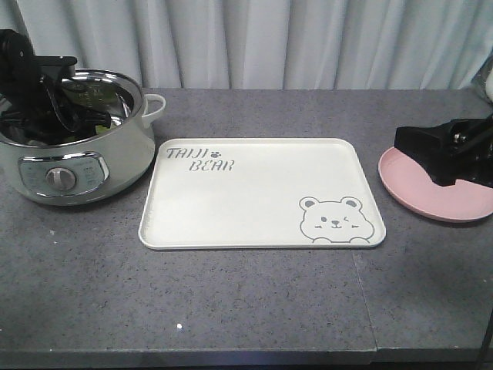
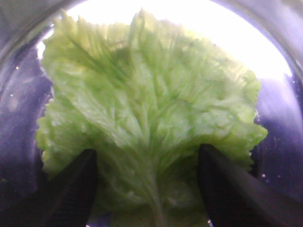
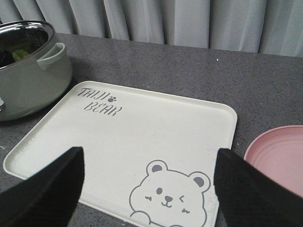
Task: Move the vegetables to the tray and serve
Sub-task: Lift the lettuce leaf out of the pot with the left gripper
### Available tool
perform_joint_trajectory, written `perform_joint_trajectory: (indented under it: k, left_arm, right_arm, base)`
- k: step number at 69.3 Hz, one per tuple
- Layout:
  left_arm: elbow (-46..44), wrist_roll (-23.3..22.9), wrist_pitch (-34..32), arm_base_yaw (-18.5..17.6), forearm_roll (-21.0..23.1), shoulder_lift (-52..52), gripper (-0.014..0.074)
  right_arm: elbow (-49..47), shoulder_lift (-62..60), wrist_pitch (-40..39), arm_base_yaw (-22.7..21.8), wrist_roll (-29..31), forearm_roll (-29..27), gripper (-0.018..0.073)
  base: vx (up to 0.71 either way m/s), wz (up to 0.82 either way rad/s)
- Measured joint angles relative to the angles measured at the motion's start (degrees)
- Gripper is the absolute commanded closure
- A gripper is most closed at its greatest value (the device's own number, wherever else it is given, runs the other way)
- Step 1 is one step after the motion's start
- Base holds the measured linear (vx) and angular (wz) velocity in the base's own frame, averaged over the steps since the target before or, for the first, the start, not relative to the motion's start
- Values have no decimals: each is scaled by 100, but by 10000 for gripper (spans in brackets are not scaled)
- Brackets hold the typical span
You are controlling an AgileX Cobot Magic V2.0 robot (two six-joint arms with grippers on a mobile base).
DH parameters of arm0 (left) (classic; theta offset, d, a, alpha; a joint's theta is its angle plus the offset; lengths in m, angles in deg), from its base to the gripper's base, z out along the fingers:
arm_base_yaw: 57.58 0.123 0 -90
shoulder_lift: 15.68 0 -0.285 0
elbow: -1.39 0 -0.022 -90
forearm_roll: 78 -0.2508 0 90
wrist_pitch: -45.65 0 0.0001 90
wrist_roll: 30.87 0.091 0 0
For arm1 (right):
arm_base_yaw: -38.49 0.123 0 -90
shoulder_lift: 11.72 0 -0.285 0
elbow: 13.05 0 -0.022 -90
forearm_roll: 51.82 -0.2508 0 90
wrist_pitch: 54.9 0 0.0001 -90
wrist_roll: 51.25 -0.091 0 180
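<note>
The lettuce leaf (image 2: pixel 147 104) lies in the pot (image 1: pixel 115 166), looking light, limp and easily torn, so the left tool (image 2: pixel 147 151), spread either side of its pale midrib (image 2: pixel 152 196), should pinch gently at that firmer stem end; the right tool (image 3: pixel 149 152) hangs spread by the plate (image 3: pixel 279 156).

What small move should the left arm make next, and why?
Probably close the left gripper on the lettuce leaf. Its jaws stand open on either side of the leaf's stalk end, inside the pot, and the tray holds nothing yet.
</note>
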Motion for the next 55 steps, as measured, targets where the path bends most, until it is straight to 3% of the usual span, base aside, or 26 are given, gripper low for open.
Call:
perform_joint_trajectory:
  k: [7, 12, 27, 55]
  left_arm:
    - [-33, 0, 38, 0, 0, 30, 178]
    - [-40, 0, 40, 0, -5, 29, 250]
    - [-40, 0, 33, 0, -56, 29, 606]
    - [-34, 0, -260, 0, -14, -207, 603]
  right_arm:
    - [-4, 0, 0, 0, 0, 0, 20]
    - [-4, 0, 0, 0, 0, 0, 20]
    - [-6, 0, 6, 0, 0, 0, 20]
    - [-6, 0, 174, 0, 0, -61, 20]
  base:
    - [0, 0]
    - [0, 0]
    - [0, 0]
    - [0, 0]
